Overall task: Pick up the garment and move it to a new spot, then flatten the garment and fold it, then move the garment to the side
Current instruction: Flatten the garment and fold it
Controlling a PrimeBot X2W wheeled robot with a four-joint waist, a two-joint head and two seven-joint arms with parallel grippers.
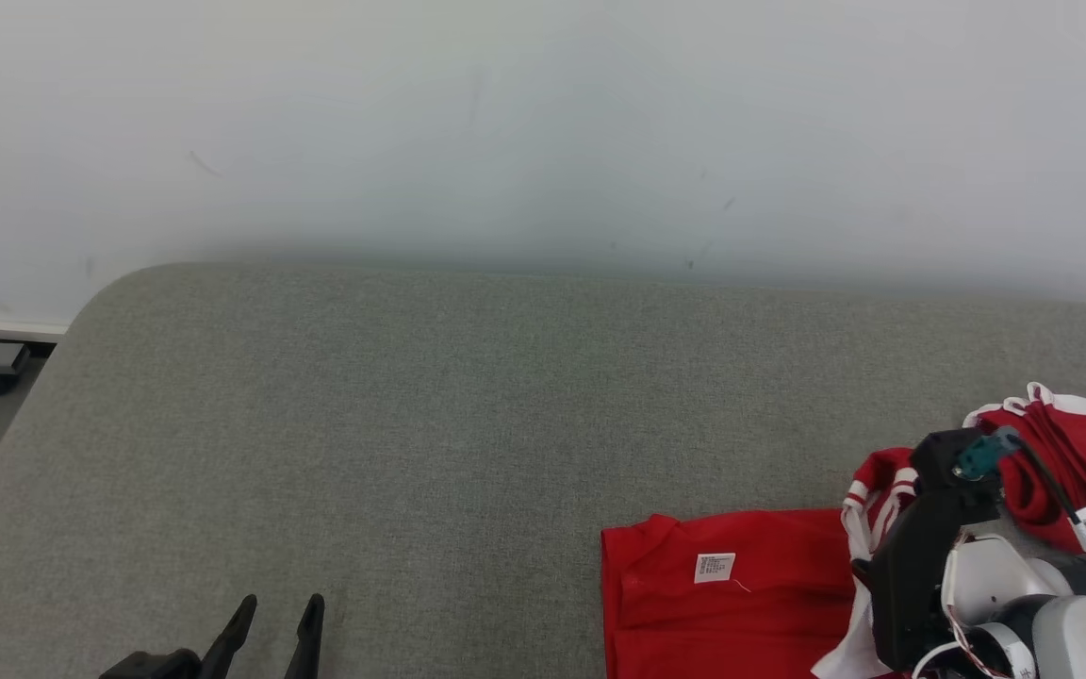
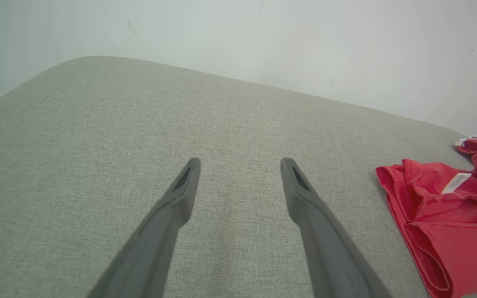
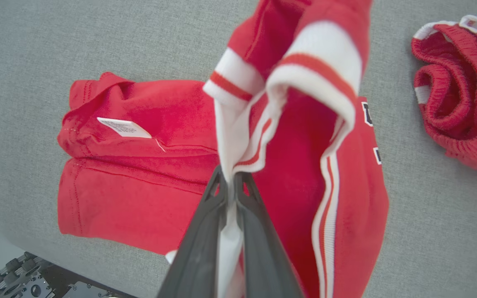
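The right pincer [image 3: 230, 177] is clenching a white-striped fold of the red garment [image 3: 139, 165], holding it up at the lower right of the head view. The left pincer [image 2: 240, 165] is hovering released over the grey surface [image 2: 97, 124] at lower left. Another red cloth [image 3: 458, 95] is lying at far right.

Bare room: grey upholstered surface [image 1: 411, 424], white wall [image 1: 543, 123]

The left claw [image 1: 283, 604] has slim dark-grey fingers [image 2: 180, 194]; the pale-grey right arm [image 1: 1076, 637] carries a teal connector [image 1: 981, 457].
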